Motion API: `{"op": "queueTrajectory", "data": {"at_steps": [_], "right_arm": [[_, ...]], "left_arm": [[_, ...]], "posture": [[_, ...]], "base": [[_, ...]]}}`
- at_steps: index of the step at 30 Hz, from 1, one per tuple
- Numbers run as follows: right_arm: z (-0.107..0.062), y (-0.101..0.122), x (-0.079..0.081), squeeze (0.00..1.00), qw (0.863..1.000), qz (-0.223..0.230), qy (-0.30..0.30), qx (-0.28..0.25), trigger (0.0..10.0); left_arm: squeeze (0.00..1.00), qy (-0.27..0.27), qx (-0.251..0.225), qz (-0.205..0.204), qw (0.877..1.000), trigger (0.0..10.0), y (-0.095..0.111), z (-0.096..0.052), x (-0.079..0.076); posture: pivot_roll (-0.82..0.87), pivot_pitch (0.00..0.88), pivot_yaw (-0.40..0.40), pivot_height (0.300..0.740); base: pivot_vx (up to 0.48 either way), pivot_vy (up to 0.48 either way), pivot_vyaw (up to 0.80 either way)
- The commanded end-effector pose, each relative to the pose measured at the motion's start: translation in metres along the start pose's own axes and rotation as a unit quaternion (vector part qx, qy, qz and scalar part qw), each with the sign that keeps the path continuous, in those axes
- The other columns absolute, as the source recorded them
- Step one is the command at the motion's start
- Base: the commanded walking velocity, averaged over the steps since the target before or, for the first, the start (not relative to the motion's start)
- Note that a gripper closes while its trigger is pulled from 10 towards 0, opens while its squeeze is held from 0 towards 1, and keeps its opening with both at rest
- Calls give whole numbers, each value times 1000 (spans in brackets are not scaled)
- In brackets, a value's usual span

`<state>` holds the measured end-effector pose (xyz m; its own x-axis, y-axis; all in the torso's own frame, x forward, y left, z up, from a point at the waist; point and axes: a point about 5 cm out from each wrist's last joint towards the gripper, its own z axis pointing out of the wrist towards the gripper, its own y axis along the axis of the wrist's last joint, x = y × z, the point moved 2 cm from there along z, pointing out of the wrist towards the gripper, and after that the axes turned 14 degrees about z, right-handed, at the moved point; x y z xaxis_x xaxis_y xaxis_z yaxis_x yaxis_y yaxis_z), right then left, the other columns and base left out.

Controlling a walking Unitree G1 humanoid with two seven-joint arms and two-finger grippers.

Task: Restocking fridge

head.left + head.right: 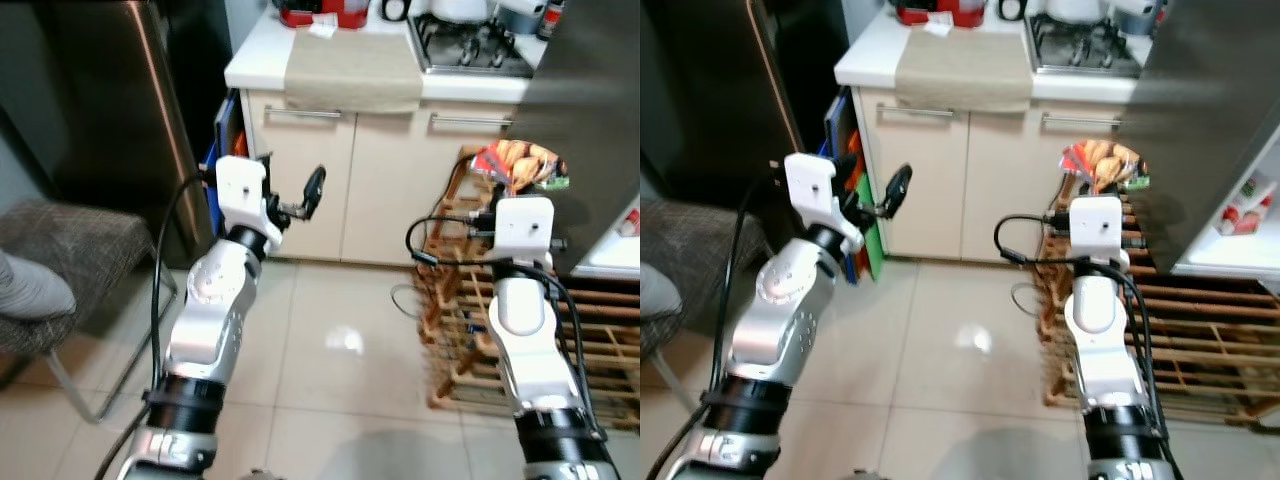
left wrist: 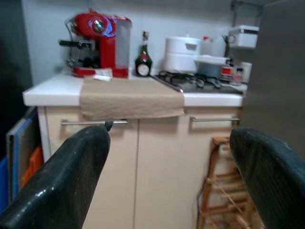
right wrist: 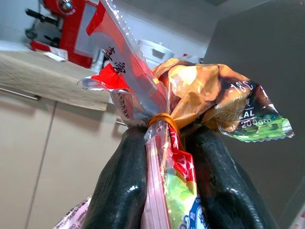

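In right gripper jaws, snack bag, "-18°C", "200g"

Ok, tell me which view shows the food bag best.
The right wrist view: the bag is close up, pinched between the right claw's fingers, its neck tied with an orange band. Both eye views show the bag only small, beyond the right wrist, before the wooden rack.

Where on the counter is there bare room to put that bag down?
The beige cloth, between the red coffee machine and the gas hob, lies bare. The hob side is crowded with pots. The right gripper is clamped on the food bag.
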<state>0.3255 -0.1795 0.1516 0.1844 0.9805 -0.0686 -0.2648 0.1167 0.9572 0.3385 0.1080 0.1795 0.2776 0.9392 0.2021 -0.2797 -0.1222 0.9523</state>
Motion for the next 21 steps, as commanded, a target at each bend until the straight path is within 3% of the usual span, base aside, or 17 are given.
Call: {"op": "queueTrajectory", "data": {"at_steps": [1, 21], "right_arm": [[4, 7, -7, 0, 1000, -3, -8, -13, 0], [2, 6, -9, 0, 1000, -4, -10, -10, 0]], "left_arm": [[0, -9, -12, 3, 1000, 10000, 6, 3, -4], [0, -13, -14, -2, 1000, 10000, 6, 2, -6]], "posture": [[-50, 0, 26, 740], [-54, 0, 26, 740]], "base": [[0, -472, 0], [0, -472, 0]]}}
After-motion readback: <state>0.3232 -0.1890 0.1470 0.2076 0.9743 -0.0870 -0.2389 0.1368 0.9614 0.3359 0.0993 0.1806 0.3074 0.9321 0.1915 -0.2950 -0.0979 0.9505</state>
